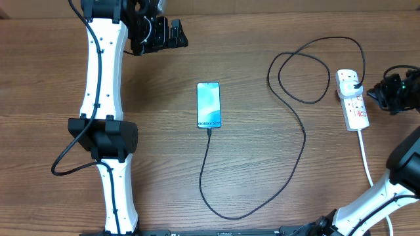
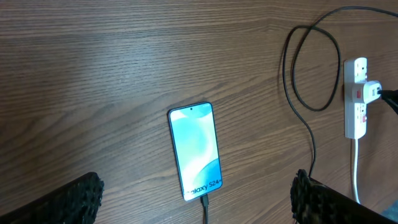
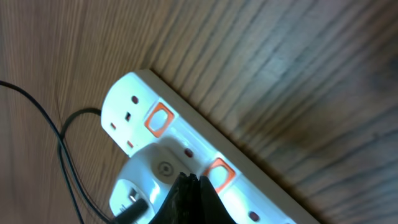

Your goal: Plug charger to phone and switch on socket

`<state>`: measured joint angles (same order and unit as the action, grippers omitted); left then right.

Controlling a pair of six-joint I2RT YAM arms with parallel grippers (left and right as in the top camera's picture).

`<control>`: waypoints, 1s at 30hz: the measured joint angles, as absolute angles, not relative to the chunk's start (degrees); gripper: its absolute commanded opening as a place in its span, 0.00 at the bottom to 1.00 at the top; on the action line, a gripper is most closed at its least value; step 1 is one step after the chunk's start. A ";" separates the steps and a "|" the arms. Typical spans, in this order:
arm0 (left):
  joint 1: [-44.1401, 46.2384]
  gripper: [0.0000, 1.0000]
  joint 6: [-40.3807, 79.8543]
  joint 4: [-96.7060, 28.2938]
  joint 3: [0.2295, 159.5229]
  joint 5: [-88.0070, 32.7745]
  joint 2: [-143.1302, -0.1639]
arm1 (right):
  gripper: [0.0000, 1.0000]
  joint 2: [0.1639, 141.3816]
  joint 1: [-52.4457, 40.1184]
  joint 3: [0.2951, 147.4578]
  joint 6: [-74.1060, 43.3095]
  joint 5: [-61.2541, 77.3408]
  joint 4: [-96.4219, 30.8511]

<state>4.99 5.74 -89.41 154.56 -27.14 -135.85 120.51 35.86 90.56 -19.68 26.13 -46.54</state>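
Bench (image 1: 262, 39): bare wood grain, carries everything.

Socket (image 1: 352, 99): on the right side, with its thick white cord running toward the near edge.

Phone (image 1: 209, 105): mid-bench, screen lit light blue, well apart from the socket.

Charger (image 1: 298, 164): the tip meets the phone's lower edge, the cable swings wide and loops, and the plug sits in the socket.

Left tool (image 1: 176, 34): far side of the bench, fingers spread wide, holding nothing.

Right tool (image 3: 189, 190): fingers pinched together on nothing, tip just over the socket beside a red switch (image 3: 219, 174).

Judgement: plugging looks done and the switch press remains.

Risks:
- The tip lands on the plug body or between switches, because the target is small.
- A slanted push slides the light socket, drags the cable and unseats the phone end.
- The wrong switch gets pressed.

Unclear:
- Whether the tip touches the socket.
- Which switch serves the occupied outlet, and whether it is already on.
- Connector seating at the phone is too small to confirm.
- The right wrist view crops the plug and the socket's near end.
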 measured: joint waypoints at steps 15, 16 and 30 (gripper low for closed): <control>5.02 1.00 5.74 -89.43 154.56 -27.14 -135.85 | 0.04 120.55 34.83 90.52 -20.95 24.99 -45.87; 5.02 1.00 5.74 -89.43 154.56 -27.14 -135.85 | 0.04 120.64 34.83 90.52 -20.97 24.97 -45.84; 4.99 1.00 5.74 -89.56 154.56 -27.14 -135.85 | 0.04 123.04 33.74 90.52 -20.97 22.85 -45.45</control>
<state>4.99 5.74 -89.56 154.56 -27.14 -135.85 123.04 33.74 90.52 -20.97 22.85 -45.45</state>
